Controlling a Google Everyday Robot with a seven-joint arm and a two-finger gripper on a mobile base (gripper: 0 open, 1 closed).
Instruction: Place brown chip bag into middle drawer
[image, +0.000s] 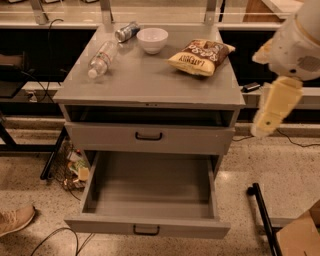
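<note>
The brown chip bag (200, 56) lies flat on the grey cabinet's top (145, 80), at the back right, to the right of the white bowl. The middle drawer (150, 187) is the lowest tier; it is pulled fully out and its inside is bare, with its black handle (146, 230) at the front. My gripper (270, 112) hangs as a cream-coloured part under the white arm at the right edge. It is off the cabinet's right side, higher than the bag and apart from it, holding nothing I can see.
A clear plastic bottle (101, 58), a can (127, 31) and a white bowl (152, 40) lie on the cabinet top. The drawer front above (148, 136) is shut. On the floor are a shoe (15, 220), clutter (75, 167), a black bar (262, 215) and a cardboard box (300, 235).
</note>
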